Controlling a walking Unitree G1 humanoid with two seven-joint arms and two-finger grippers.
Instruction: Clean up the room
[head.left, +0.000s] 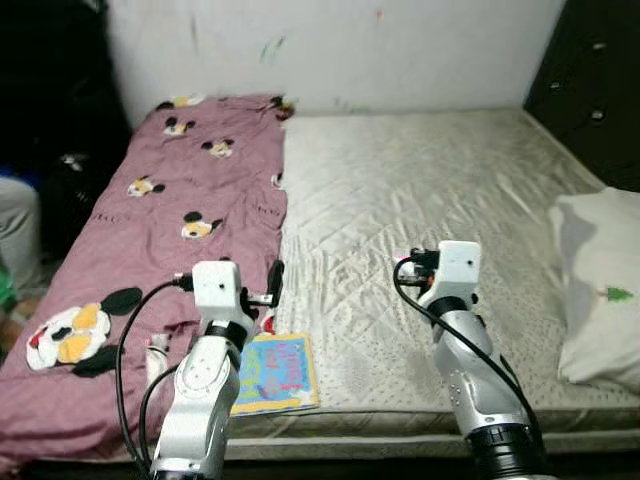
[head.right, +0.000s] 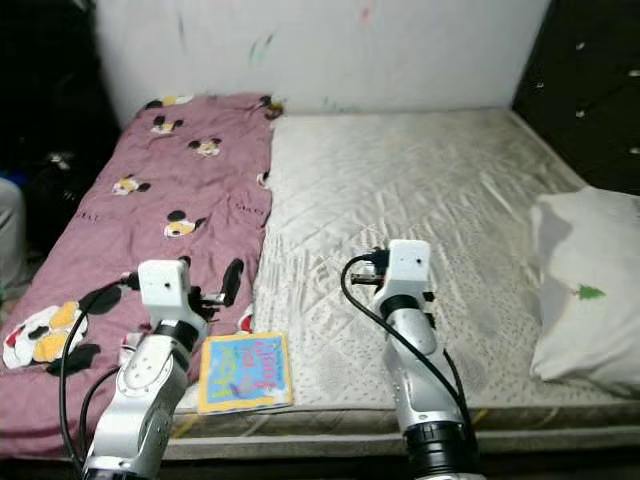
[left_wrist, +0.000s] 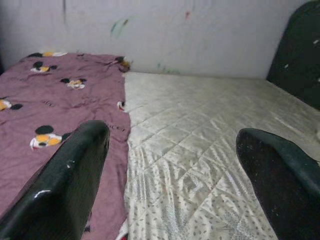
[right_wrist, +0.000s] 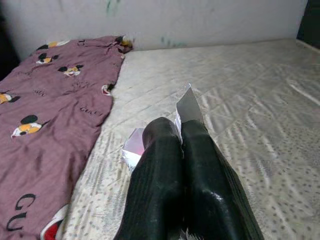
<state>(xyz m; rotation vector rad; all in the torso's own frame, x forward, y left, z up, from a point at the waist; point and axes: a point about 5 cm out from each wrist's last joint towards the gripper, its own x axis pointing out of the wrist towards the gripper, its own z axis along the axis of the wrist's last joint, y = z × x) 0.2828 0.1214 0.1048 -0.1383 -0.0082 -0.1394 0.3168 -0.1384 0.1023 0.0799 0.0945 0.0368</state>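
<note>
Right wrist view: right hand (right_wrist: 181, 131) pinching silver wrapper (right_wrist: 187, 106).

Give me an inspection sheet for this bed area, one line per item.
Surface: bare quilted mattress; maroon cartoon blanket over its left side.
Job's things: colourful book at near edge; silvery wrapper in the right pincer.
Clutter: white pillow at right edge.
Grippers: left pincer open above the blanket edge; right pincer shut on the wrapper.
Cables: black cables along both arms.
Surroundings: marked white wall, dark headboard.
</note>
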